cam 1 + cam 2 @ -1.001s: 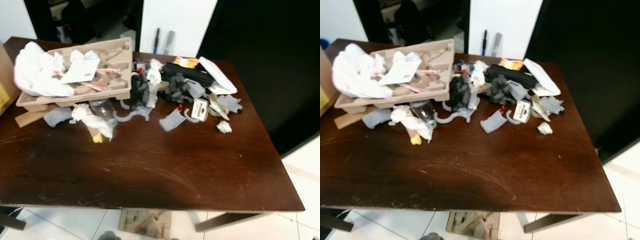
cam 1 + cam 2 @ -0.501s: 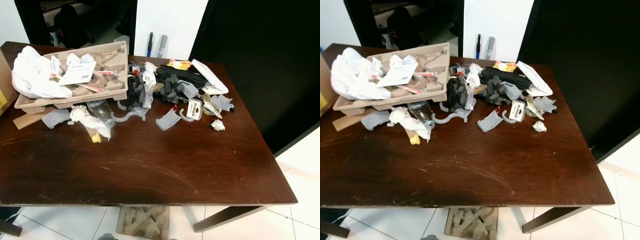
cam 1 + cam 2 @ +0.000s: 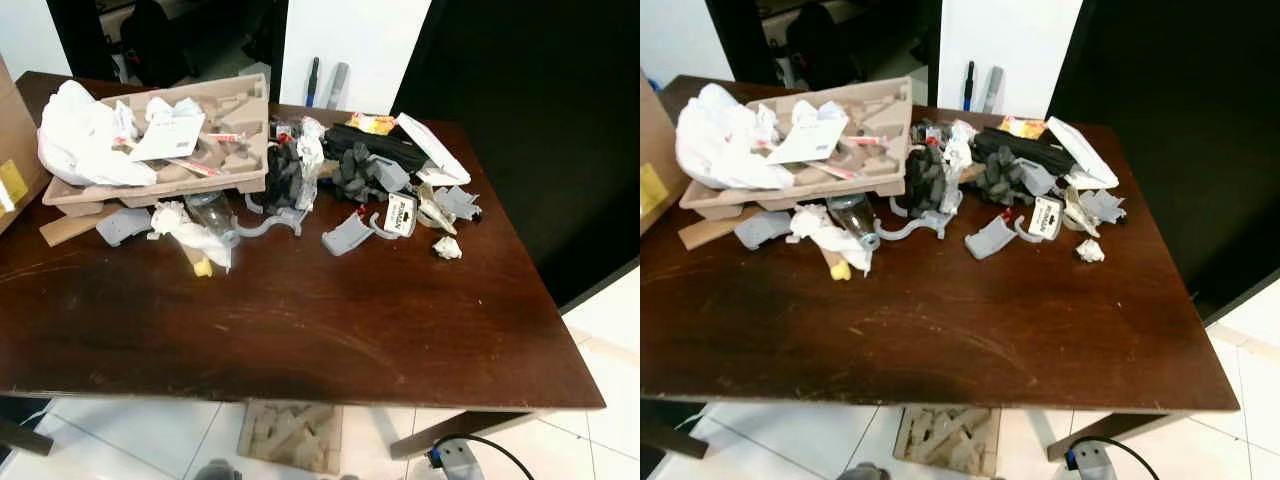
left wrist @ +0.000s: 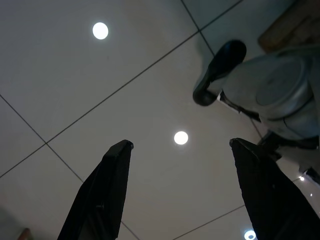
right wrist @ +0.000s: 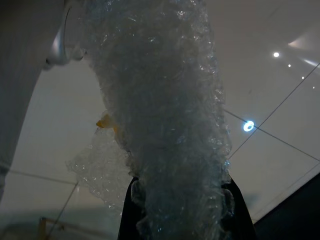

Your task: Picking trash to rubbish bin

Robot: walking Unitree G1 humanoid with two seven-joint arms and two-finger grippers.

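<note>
Trash [image 3: 300,180] heaped along the far side of a dark wooden table [image 3: 300,320]: cardboard tray [image 3: 160,150] with crumpled white paper [image 3: 85,140], grey foam pieces [image 3: 345,232], black pouch [image 3: 375,148], small paper ball [image 3: 447,247].

Left wrist view: left gripper [image 4: 182,192] spread wide with nothing between the fingers, hanging over a tiled floor [image 4: 125,100].

Right wrist view: right gripper [image 5: 182,210] pinching a bubble wrap sheet [image 5: 165,110], which bunches between the black fingers [image 5: 131,210] and stretches away beyond their tips, well apart from the tabletop heap.
</note>
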